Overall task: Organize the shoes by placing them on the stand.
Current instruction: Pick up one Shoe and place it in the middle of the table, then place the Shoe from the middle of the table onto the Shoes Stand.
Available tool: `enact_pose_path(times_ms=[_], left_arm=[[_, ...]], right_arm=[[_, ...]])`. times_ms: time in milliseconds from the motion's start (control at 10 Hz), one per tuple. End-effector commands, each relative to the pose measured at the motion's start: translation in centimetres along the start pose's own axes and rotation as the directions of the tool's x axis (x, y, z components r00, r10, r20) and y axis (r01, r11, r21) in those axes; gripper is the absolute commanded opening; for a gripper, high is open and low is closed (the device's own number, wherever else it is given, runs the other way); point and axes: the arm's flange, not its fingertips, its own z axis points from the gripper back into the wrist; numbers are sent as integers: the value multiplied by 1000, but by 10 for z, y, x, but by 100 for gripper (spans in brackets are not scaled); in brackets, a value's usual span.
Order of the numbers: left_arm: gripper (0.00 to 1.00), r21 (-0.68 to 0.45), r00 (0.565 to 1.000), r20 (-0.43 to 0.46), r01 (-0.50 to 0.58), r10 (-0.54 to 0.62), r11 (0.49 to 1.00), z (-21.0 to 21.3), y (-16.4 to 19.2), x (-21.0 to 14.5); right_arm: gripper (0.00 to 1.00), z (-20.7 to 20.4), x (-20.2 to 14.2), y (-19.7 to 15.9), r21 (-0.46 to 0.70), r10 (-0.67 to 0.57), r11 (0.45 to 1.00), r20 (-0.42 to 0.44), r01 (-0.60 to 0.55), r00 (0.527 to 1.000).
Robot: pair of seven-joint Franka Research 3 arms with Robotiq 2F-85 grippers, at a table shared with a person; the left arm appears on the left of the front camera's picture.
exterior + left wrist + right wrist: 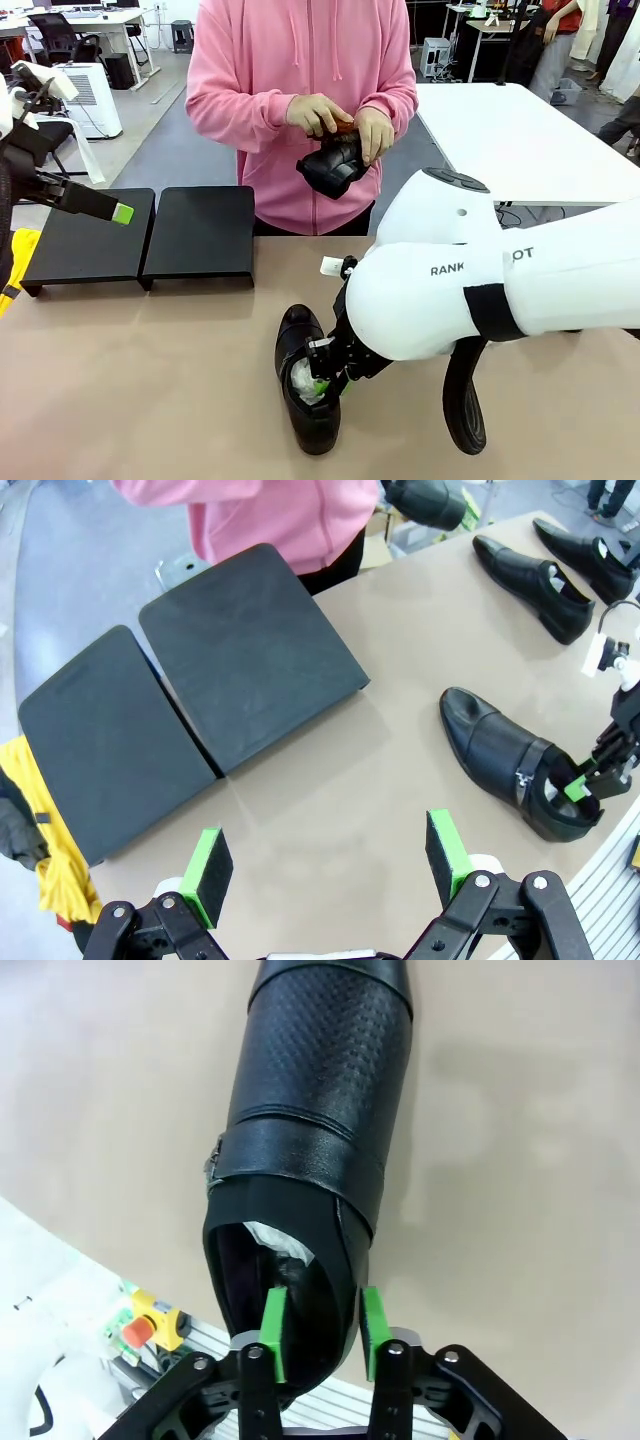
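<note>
A black glossy shoe (pixel 305 385) lies on the tan table near its front edge, with white paper in its opening. My right gripper (pixel 322 385) sits at its heel. In the right wrist view my right gripper (pixel 322 1330) straddles the heel wall of this shoe (pixel 310 1110), one green pad inside and one outside, slightly parted. My left gripper (pixel 330 865) hangs open and holds nothing, above the table in front of the black stand (pixel 245 650). Two more shoes (pixel 530 575) lie farther off. The person holds another shoe (pixel 333 165) in one hand and a brown brush in the other.
The stand's two units (pixel 200 235) sit side by side at the table's far left. A yellow cloth (pixel 20 250) hangs at the left edge. A black cable (pixel 465 400) loops under my right arm. A red stop button (pixel 140 1330) sits below the table edge.
</note>
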Motion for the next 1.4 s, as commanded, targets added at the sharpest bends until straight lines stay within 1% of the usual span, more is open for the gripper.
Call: enact_pose_path(times_ms=[0,100,200,300,400,1200,1300], left_arm=[[100,-4,1000,-1,10,-10,1000,1,2,-1],[100,-4,1000,-1,10,-10,1000,1,2,-1],[100,-4,1000,-1,10,-10,1000,1,2,-1],[100,-4,1000,-1,10,-10,1000,1,2,-1],[100,-4,1000,-1,10,-10,1000,1,2,-1],[100,-4,1000,-1,10,-10,1000,1,2,-1],[100,-4,1000,-1,10,-10,1000,1,2,-1]], right_arm=[[86,17,-2,-4,31,1,1000,22,-1,1000],[99,29,-3,-7,10,15,1000,37,-15,999],[100,42,-5,-13,-9,25,1000,62,-24,998],[100,52,-8,-18,-5,86,996,75,-86,993],[100,28,1,-2,6,4,1000,45,-4,999],[100,28,1,-2,6,4,1000,45,-4,999],[100,29,0,-6,-3,18,1000,29,-17,999]])
